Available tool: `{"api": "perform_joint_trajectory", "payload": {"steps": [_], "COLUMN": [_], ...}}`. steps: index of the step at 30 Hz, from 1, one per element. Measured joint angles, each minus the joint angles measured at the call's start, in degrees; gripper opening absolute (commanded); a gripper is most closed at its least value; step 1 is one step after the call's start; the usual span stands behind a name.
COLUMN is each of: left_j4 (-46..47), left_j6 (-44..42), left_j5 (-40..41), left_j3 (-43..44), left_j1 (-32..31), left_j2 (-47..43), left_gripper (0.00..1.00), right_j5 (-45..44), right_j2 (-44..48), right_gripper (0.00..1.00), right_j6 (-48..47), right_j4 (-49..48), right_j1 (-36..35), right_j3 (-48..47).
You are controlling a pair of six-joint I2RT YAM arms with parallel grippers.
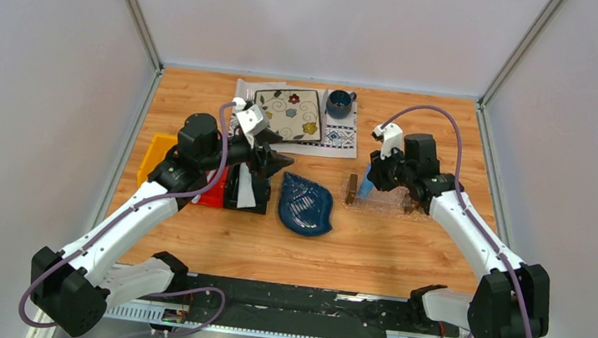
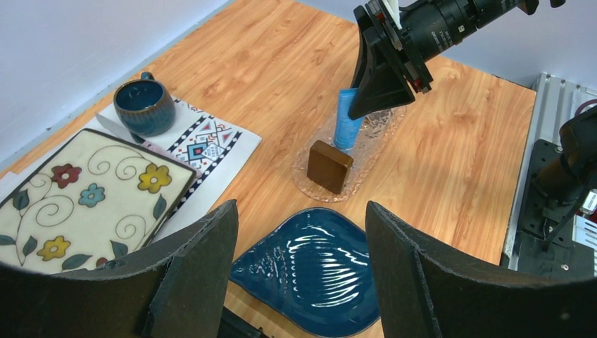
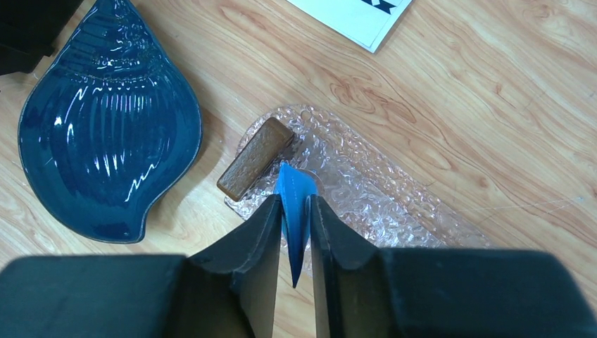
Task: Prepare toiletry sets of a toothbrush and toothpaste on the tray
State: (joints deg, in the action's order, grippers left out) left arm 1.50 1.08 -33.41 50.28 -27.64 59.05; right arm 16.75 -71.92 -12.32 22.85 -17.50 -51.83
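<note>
The tray (image 3: 366, 190) holds one light blue toothpaste (image 2: 346, 120) tube, standing upright just beside the brown block (image 2: 329, 166) at one end. The right gripper (image 3: 296, 204) brackets the tube closely; whether it pinches cannot be told. The left gripper (image 2: 301, 211) is spread wide, holding nothing, near the blue dish (image 2: 310, 274). A mug (image 2: 143, 105) and floral plate (image 2: 84, 197) rest on a mat (image 2: 211, 144) beyond.

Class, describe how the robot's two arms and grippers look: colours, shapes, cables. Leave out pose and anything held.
The left arm and the right arm share one look: white links between black joints, a thin purple cable looping along each, a white block at the wrist. The left gripper and right gripper each have two matte black fingers, broad and tapering to the tips.
</note>
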Motion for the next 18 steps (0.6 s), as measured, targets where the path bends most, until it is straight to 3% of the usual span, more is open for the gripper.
{"api": "perform_joint_trajectory", "payload": {"steps": [18], "left_j4": [-2.51], "left_j6": [-1.88], "left_j5": [0.5], "left_j3": [0.02], "left_j1": [0.13], "left_j2": [-0.24], "left_gripper": [0.74], "right_j5": [-1.77], "right_j2": [2.6], "right_gripper": [0.59], "right_j6": [-0.02], "right_j4": [0.17], "right_j1": [0.0], "right_j3": [0.13]}}
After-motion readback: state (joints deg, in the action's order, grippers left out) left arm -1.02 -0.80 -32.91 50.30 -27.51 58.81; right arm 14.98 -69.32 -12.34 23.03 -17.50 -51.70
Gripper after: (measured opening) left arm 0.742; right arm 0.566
